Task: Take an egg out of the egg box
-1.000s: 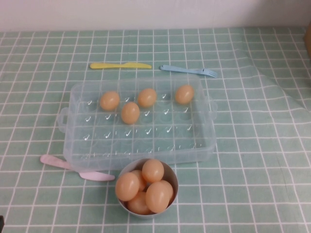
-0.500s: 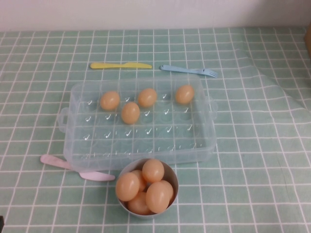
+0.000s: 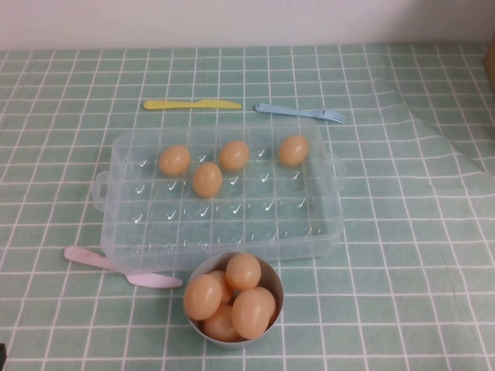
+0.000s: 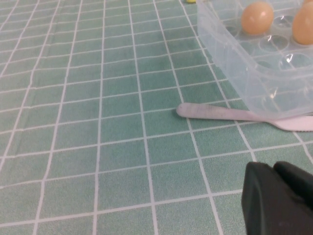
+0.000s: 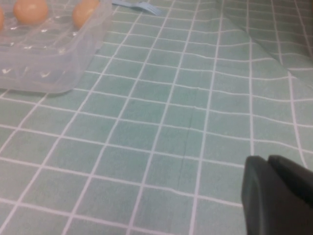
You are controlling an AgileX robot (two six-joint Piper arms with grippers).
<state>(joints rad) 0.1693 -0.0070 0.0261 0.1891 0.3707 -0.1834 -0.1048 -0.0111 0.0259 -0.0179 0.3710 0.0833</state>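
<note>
The clear plastic egg box sits mid-table with several tan-orange eggs in its far half, one being the egg nearest the middle. Only the tip of my left gripper shows in the high view. In the left wrist view my left gripper is shut and empty, low over the cloth, well short of the egg box and its egg. My right gripper is likewise shut and empty, far from the egg box on its other side.
A small grey bowl heaped with eggs stands against the box's near wall. A pink knife lies at the box's near left corner. A yellow knife and a blue fork lie behind it. The tablecloth has a raised fold at right.
</note>
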